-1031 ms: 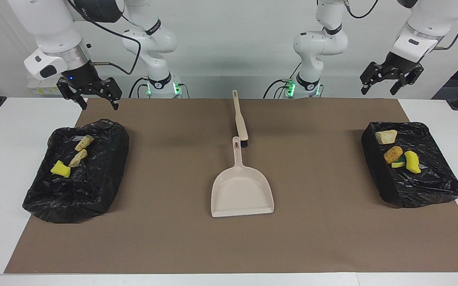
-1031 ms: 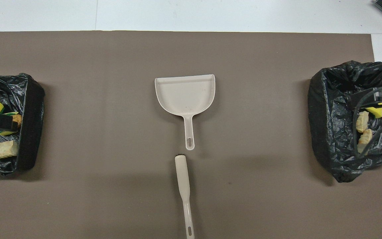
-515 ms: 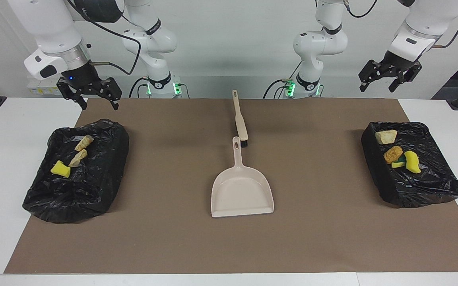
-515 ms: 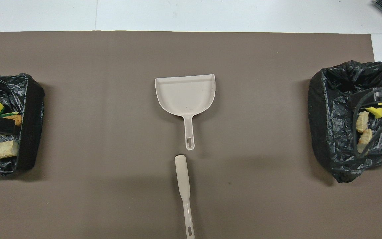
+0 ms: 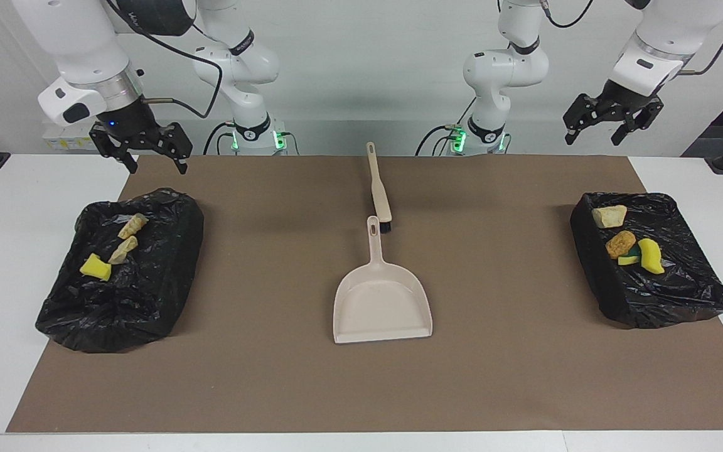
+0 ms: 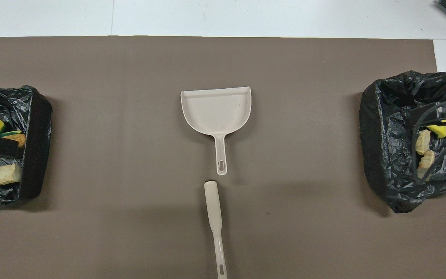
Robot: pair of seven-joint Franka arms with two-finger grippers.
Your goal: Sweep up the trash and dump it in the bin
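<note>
Both arms hang raised, wrists bent downward. The left gripper (image 5: pixel 609 122) sits at two o'clock in the facing view, fingers spread; the right gripper (image 5: pixel 142 150) at ten o'clock, fingers spread.

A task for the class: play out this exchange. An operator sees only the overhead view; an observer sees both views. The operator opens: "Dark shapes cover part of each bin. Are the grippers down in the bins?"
Observer: No. The right gripper hangs in the air over the bin at the right arm's end, open and empty.
Operator: And the left one?
Observer: The left gripper is up higher, over the other bin, also open and empty.
Operator: What is it covering for me?
Observer: Part of a brown lump, which lies in that bin beside the yellow sponge.
</note>
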